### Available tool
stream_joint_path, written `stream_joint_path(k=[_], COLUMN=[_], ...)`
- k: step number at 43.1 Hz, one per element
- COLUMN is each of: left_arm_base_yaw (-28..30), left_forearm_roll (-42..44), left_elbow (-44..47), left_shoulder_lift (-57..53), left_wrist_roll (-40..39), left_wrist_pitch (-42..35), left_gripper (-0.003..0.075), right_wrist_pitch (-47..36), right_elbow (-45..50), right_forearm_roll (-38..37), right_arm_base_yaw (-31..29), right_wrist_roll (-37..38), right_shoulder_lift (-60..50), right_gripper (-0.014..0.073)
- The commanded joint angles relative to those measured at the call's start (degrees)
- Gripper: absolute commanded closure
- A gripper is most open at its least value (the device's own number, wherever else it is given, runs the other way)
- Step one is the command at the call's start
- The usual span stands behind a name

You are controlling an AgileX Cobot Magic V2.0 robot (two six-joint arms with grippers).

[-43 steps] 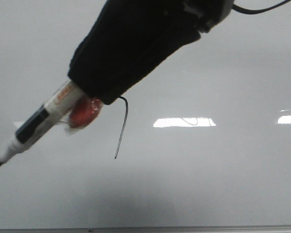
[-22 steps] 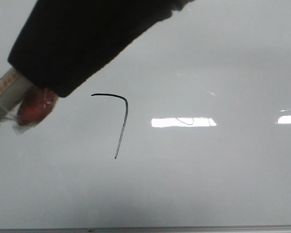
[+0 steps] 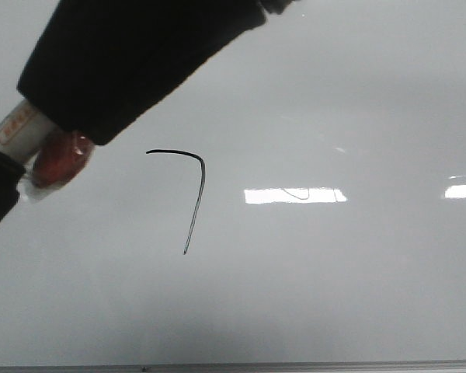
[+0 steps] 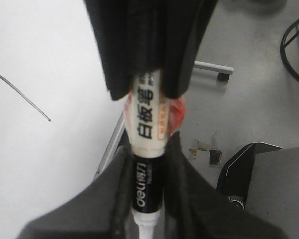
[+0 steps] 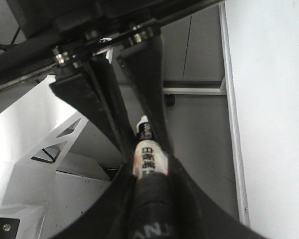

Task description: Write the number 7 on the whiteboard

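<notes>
Number 7 (image 3: 193, 194) drawn mid-left on whiteboard (image 3: 334, 295). Both grippers off to the left of it, in front of the board: right gripper (image 5: 148, 167) and left gripper (image 4: 148, 172) each pinch the marker (image 4: 148, 127) barrel.

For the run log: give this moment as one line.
task: write 7 | 7: drawn on whiteboard | marker: off board, held by both grippers | left gripper: shut on marker | right gripper: shut on marker

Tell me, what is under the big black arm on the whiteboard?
The marker and the tip of the other gripper peek out below it. The number 7 sits clear beside it. Whatever whiteboard lies behind the arm is hidden.
</notes>
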Motion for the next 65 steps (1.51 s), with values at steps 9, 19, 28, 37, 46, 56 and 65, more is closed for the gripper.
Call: stream_joint_path(k=[9, 19, 28, 37, 46, 56, 65], left_arm_base_yaw=[-0.17, 5.79, 26.05, 48.6, 60.38, 61.89, 61.89], left_forearm_roll=[-1.49, -0.68, -0.46, -3.28, -6.68, -7.48, -7.6], left_elbow=[-2.14, -2.14, -2.14, -2.14, -2.14, -2.14, -2.14], left_shoulder_lift=[0.06, 3.03, 6.62, 9.4, 16.54, 26.86, 33.35], left_wrist_roll=[-1.2, -2.98, -7.5, -7.84, -7.84, -7.84, -7.84], left_wrist_pitch=[-4.85, -4.61, -4.74, -8.44, -15.8, -24.22, -30.57], left_gripper=[0.0741, 0.0741, 0.0741, 0.0741, 0.0741, 0.0741, 0.0741], right_wrist_pitch=[-7.02, -7.6, -10.66, -19.65, -31.76, -35.24, -35.38], right_elbow=[-1.96, -0.92, 9.2, 23.9, 35.36, 39.36, 39.42], right_forearm_roll=[5.54, 5.2, 5.18, 5.31, 6.67, 7.35, 7.35], right_arm_base_yaw=[0.04, -5.8, -17.05, -27.75, -33.02, -33.09, -33.09], right_wrist_roll=[-0.44, 2.83, 5.71, 13.47, 17.94, 17.94, 17.94], right_shoulder_lift=[-3.85, -10.44, -21.28, -35.35, -47.66, -53.7, -53.7], right_gripper=[0.0018, 0.0004, 0.0004, 0.0136, 0.0392, 0.0651, 0.0662])
